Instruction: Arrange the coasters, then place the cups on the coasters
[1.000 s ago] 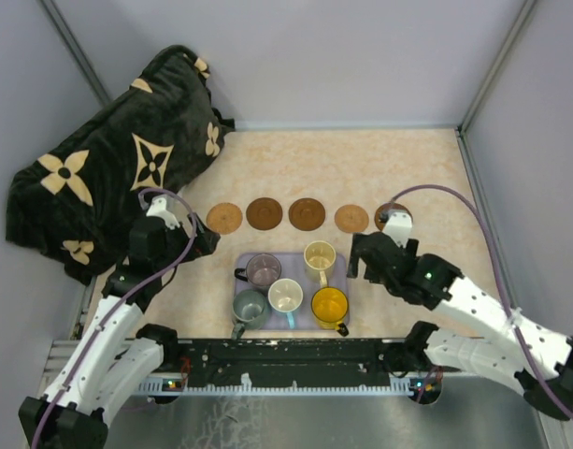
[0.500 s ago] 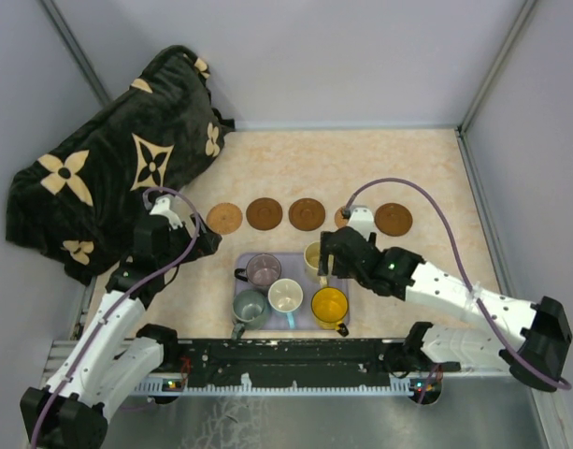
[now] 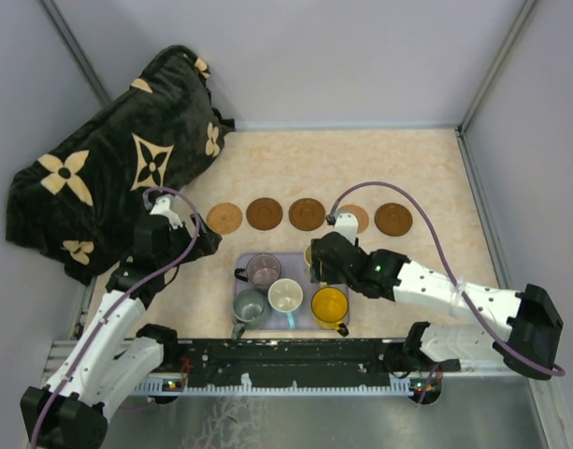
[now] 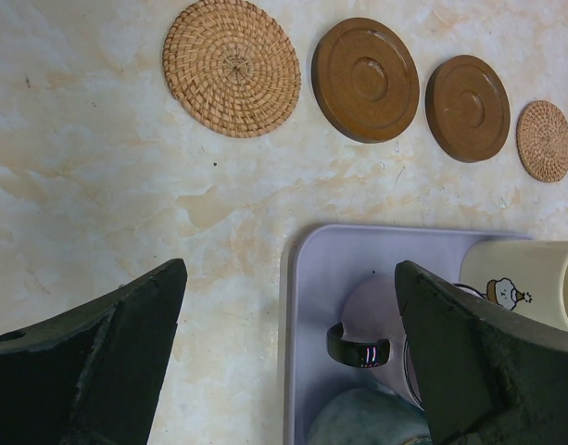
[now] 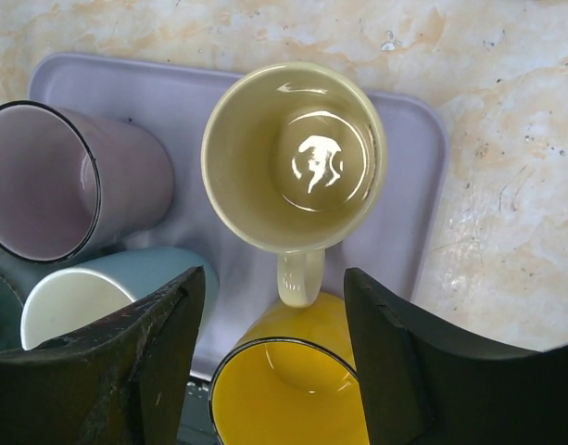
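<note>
Currently the right gripper (image 5: pixel 274 278) hangs over the cream cup (image 5: pixel 293 153) in the far right corner of the lavender tray (image 5: pixel 409 222). Jaws apart, one finger on either side of the cup's handle, no contact visible. Cream cup upright. Yellow cup (image 5: pixel 288 399) just nearer, purple-grey cup (image 5: pixel 52 181) to its left. White cup (image 5: pixel 80 301) and grey-green cup (image 3: pixel 250 306) fill the rest of the near row. All five cups stand on the tray. Five coasters (image 3: pixel 265 213) lie in a row on the table (image 3: pixel 361 168) beyond the tray, each apart from the next. Left gripper (image 4: pixel 291 269) spread wide, holding nothing, above the table just off the tray's far left corner.
</note>
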You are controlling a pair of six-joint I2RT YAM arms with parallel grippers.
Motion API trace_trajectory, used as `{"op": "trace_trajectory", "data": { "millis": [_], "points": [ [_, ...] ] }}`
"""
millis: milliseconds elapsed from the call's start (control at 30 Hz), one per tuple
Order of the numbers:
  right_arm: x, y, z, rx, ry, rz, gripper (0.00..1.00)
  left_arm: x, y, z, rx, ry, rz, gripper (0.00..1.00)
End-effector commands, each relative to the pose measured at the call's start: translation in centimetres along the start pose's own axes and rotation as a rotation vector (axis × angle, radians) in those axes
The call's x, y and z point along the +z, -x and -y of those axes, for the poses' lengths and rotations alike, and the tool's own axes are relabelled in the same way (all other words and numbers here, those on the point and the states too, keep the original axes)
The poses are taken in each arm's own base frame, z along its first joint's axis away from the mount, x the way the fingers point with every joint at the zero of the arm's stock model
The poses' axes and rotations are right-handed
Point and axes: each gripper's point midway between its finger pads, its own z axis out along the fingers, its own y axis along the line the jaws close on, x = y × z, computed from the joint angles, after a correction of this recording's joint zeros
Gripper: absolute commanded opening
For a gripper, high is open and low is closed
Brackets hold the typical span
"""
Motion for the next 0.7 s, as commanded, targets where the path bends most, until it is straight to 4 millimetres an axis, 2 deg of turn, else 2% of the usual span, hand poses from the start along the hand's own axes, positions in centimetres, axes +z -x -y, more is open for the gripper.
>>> {"op": "trace_trajectory", "data": {
  "millis": [0, 167, 667],
  "points": [
    [0.9, -1.1, -0.6, 0.007, 0.005, -0.024, 0.61, -0.1, 0.6, 0.4, -0.003, -0.014, 0.028, 1.00],
    [1.6, -1.9, -0.3, 0.000, -0.040, -0.053, 0.58, 0.0, 0.5, 0.3, -0.003, -0.010, 0.026, 1.00],
    [3.0, -2.4, 0.8, 0.003, -0.149, -0.068, 0.56, 0.0, 0.5, 0.1, 0.002, -0.004, 0.026, 1.00]
  ]
}}
